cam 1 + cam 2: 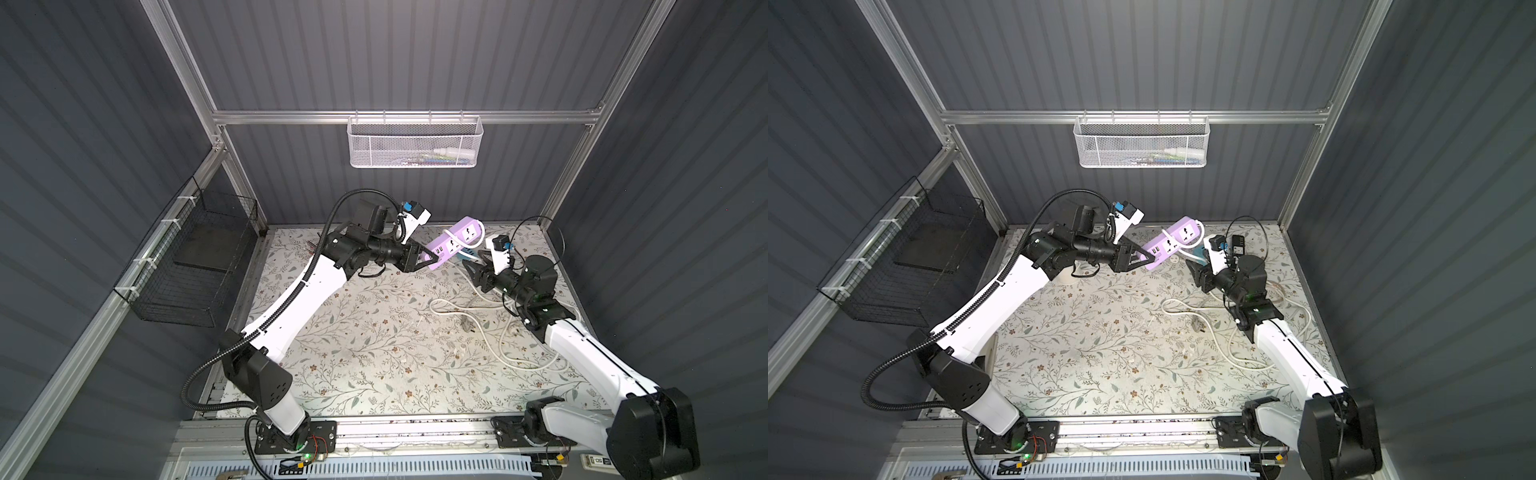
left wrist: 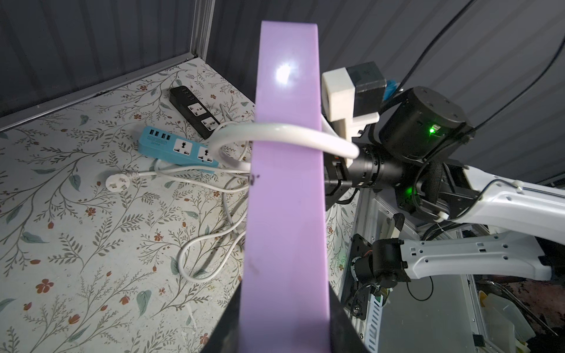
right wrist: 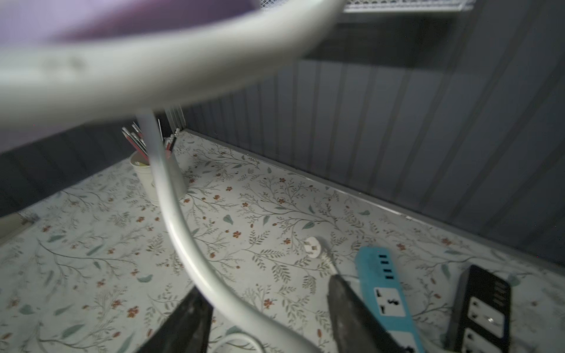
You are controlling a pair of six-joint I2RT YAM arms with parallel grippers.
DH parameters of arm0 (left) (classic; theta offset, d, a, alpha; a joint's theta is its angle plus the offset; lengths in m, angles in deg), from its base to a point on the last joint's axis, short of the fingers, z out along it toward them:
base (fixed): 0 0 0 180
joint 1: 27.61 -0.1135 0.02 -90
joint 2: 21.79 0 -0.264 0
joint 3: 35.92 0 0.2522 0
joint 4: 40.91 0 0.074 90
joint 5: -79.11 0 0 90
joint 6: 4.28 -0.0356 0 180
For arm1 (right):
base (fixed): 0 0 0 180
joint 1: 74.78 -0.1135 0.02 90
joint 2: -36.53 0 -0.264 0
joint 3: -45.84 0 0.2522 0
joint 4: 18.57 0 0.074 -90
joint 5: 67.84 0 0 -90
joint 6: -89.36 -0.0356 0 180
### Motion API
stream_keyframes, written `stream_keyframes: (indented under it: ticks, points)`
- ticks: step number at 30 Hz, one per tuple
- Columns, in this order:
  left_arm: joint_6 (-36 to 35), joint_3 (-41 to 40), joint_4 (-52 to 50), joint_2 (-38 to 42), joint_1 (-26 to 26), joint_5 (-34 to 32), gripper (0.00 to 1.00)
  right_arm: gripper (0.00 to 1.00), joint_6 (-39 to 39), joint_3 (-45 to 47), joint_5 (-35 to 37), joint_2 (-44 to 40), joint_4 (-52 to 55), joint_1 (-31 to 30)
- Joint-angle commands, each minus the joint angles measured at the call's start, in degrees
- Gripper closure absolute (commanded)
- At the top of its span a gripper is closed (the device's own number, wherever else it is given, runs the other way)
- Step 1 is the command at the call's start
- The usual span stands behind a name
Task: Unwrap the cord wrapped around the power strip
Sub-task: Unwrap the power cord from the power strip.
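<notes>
Right up against the right wrist lens, the white cord (image 3: 171, 198) is blurring across the view. It's then dropping down between the fingers (image 3: 189, 318) of the right gripper (image 3: 266, 283), which are standing apart on either side of it and not pinching it, far as I can see. In the left wrist view the purple power strip (image 2: 284, 198) is filling the middle, with one turn of cord looping across it.

In both top views the left gripper (image 1: 432, 261) is clamping tight on the strip's USB end. It's holding the strip up off the table (image 1: 353, 353) at about 1 o'clock, tilted, with the far end pointing toward the table's back edge. The right gripper is sitting just beside the strip on its 4 o'clock side.

The rest of the cord is lying in loose loops (image 1: 511, 332) from 3 to 4 o'clock, running close to the table's right edge and partly under the right arm. A blue power strip (image 2: 180, 146) and a black power strip (image 2: 195, 111) are crowding the 2 o'clock corner, near the back edge. A pencil cup (image 3: 159, 180) is sitting around 11 o'clock.

Open floral tabletop is stretching from the centre out to 6 and 8 o'clock.
</notes>
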Motion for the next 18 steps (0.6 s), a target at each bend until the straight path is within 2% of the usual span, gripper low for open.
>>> stream_keyframes:
  ticks: [1,6,12,18]
  points:
    - [0.51,1.48,1.23,1.69,0.22,1.33,1.0,0.62,-1.08,-0.58,-1.3,-0.18,-3.88,-0.09]
    - [0.16,1.19,2.13,1.92,0.2,0.48,1.0,1.0,-2.56,1.68,-1.26,-1.74,-4.36,-0.09]
    - [1.37,1.13,4.85,1.97,0.17,1.91,1.0,1.0,-4.29,2.62,-0.82,-2.16,-4.71,-0.01]
    - [4.96,-1.51,8.65,2.83,0.21,6.5,1.0,1.0,-8.41,-0.99,-2.08,5.61,-9.51,0.82]
